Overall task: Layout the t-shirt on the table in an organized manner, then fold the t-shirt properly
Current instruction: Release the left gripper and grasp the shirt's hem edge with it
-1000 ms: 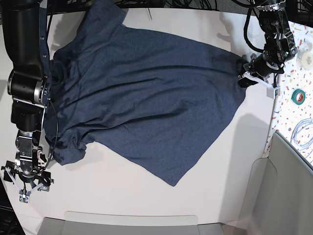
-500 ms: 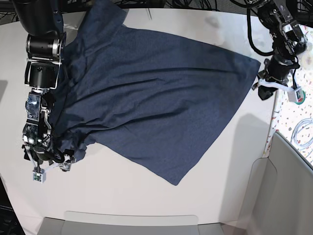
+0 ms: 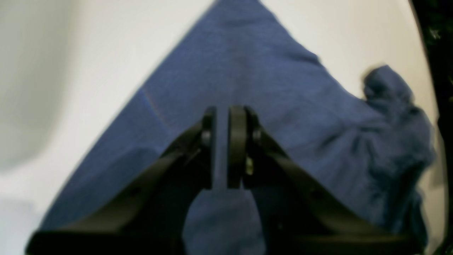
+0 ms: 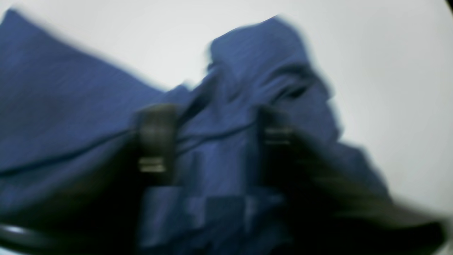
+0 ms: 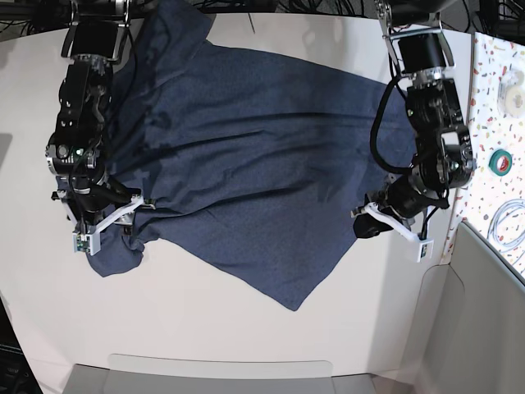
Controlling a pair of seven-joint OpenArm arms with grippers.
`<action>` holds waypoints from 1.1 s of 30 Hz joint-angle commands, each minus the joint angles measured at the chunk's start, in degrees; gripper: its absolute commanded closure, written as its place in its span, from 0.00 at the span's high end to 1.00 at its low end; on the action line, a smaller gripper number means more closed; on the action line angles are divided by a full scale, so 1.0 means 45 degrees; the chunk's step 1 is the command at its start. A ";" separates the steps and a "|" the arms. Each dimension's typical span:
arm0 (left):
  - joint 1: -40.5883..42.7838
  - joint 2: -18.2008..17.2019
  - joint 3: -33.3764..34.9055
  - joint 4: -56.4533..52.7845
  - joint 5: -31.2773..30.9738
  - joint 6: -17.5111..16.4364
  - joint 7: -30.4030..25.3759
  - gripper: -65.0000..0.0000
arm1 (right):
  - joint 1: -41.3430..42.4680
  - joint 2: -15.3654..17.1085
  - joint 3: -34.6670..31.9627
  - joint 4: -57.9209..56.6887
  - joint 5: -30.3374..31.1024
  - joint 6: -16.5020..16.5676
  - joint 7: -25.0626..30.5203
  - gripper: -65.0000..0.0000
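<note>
The navy t-shirt (image 5: pixel 246 164) lies spread and wrinkled across the white table (image 5: pixel 205 328), with one sleeve bunched at the left. My left gripper (image 5: pixel 365 225) is at the shirt's right hem. In the left wrist view the left gripper (image 3: pixel 221 145) is nearly shut and empty above the t-shirt (image 3: pixel 247 71). My right gripper (image 5: pixel 130 207) hangs over the bunched left sleeve. The right wrist view is blurred. There the right gripper (image 4: pixel 216 141) has its fingers apart, with rumpled t-shirt (image 4: pixel 70 106) cloth between and below them.
A speckled surface runs along the right edge with a green tape roll (image 5: pixel 501 161), a white roll (image 5: pixel 513 80) and a coiled cable (image 5: pixel 509 222). A grey panel (image 5: pixel 484 328) stands at the front right. A grey ledge (image 5: pixel 221 373) borders the table's front.
My left gripper has come from the far right edge toward the front, moving empty above the shirt. My right gripper has moved from the front left corner onto the sleeve.
</note>
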 commanded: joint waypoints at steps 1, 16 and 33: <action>-0.0851 -0.0175 0.0281 -0.0338 -0.0163 -0.0053 -0.0265 0.08 | -0.0097 0.0175 0.0422 0.0419 -0.0141 -0.0080 0.0409 0.16; -0.5051 0.0039 0.5615 -0.7332 -0.0163 -0.0150 -0.3332 0.08 | -0.2988 -0.0821 0.4642 0.1064 -0.0102 -0.0002 0.0565 0.00; -0.7845 0.2384 0.8154 -1.5205 -0.0144 -0.0053 -1.2983 0.08 | -0.4121 -0.1739 0.4505 0.1142 0.0719 0.0018 0.0565 0.00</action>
